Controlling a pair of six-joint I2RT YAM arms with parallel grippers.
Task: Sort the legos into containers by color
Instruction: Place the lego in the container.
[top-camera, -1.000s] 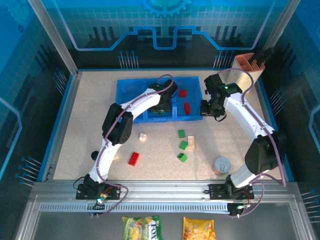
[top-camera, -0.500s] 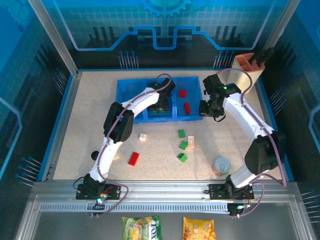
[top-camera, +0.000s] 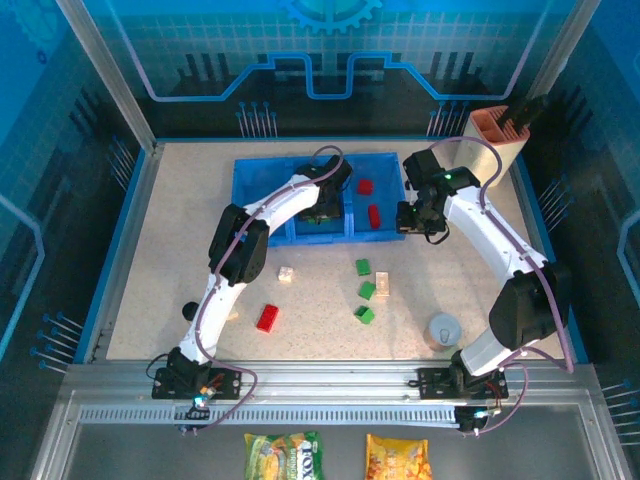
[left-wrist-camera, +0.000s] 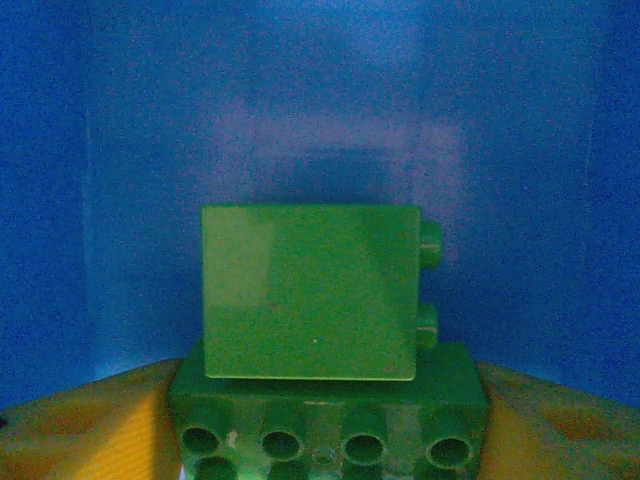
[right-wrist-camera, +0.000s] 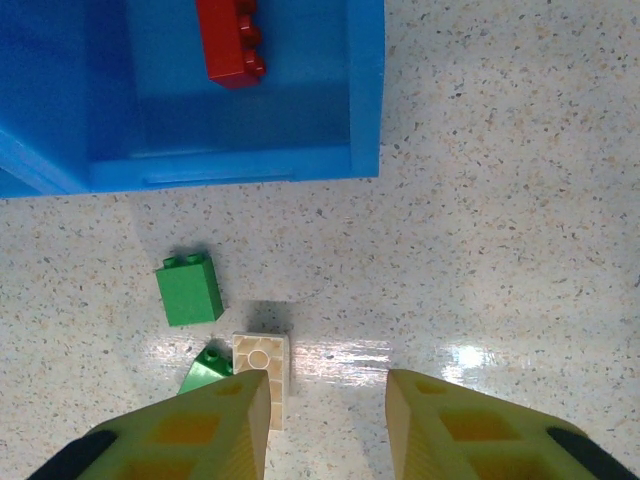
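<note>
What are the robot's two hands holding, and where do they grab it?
The left gripper seems to pinch a long green brick by its two short ends, inside the blue tray. The right gripper is open and holds nothing.

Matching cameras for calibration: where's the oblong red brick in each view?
Top external: oblong red brick lies in the blue tray, right compartment, on the arms' side of a square red brick.
Right wrist: upper left, cut by the top edge, inside that compartment.
Left wrist: left claw grips an oblong green brick; a square green brick sits beyond.
Shared landmark: the tray's blue wall.
</note>
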